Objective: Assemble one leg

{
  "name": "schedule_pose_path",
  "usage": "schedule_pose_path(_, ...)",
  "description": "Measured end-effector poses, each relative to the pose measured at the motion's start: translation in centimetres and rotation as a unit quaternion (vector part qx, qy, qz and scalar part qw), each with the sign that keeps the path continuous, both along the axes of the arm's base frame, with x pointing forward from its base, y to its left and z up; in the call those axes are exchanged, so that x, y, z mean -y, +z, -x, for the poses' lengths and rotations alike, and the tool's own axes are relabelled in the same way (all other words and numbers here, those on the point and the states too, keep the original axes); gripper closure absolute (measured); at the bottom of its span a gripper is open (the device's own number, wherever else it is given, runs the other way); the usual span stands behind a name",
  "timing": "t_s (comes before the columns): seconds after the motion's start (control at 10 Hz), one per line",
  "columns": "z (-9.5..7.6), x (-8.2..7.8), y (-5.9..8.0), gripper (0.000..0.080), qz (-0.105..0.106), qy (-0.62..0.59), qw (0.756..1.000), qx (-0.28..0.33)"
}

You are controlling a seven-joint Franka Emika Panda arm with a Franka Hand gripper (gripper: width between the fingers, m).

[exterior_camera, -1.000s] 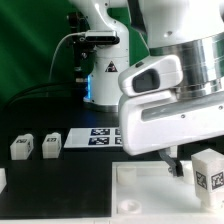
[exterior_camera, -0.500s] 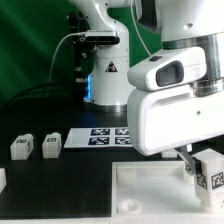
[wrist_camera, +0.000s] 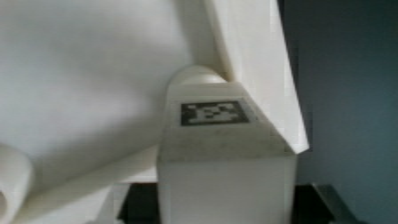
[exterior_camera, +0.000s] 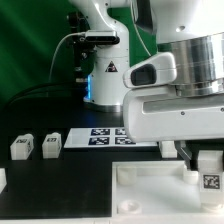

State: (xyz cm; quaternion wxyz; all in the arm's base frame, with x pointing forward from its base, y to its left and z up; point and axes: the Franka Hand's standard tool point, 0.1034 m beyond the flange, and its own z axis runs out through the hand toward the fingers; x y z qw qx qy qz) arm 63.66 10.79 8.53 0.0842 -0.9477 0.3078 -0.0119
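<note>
The end effector (exterior_camera: 202, 160) seemingly clamps the blocky, matte white plastic leg (wrist_camera: 221, 155) above the smooth tabletop (exterior_camera: 150, 195).

We see one leg (exterior_camera: 208, 176), a small white block with a black-and-white square tag (wrist_camera: 214, 112) on its face and one rounded end, standing upright between the fingers of the gripper (wrist_camera: 217, 198). It is at the corner of the tabletop (exterior_camera: 140, 172) on the exterior view's right, close against the raised rim. Well apart, at the exterior view's left, a second leg (exterior_camera: 21, 147) and a third leg (exterior_camera: 51, 145) sit side by side, tags facing us.
</note>
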Motion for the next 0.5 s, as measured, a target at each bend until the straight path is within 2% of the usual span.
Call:
schedule_pose_path(0.1,0.05,0.19,-0.1,0.0505,-0.012,-0.114,0.993,-0.019)
schedule_pose_path(0.2,0.14,0.52,-0.18,0.0504,-0.032,-0.224,0.973,-0.043)
schedule_pose_path(0.3,0.2,0.86,-0.29,0.0504,-0.05,-0.283,0.956,-0.058)
schedule_pose_path(0.5,0.46,0.73,-0.31,0.0504,-0.065,-0.396,0.912,-0.086)
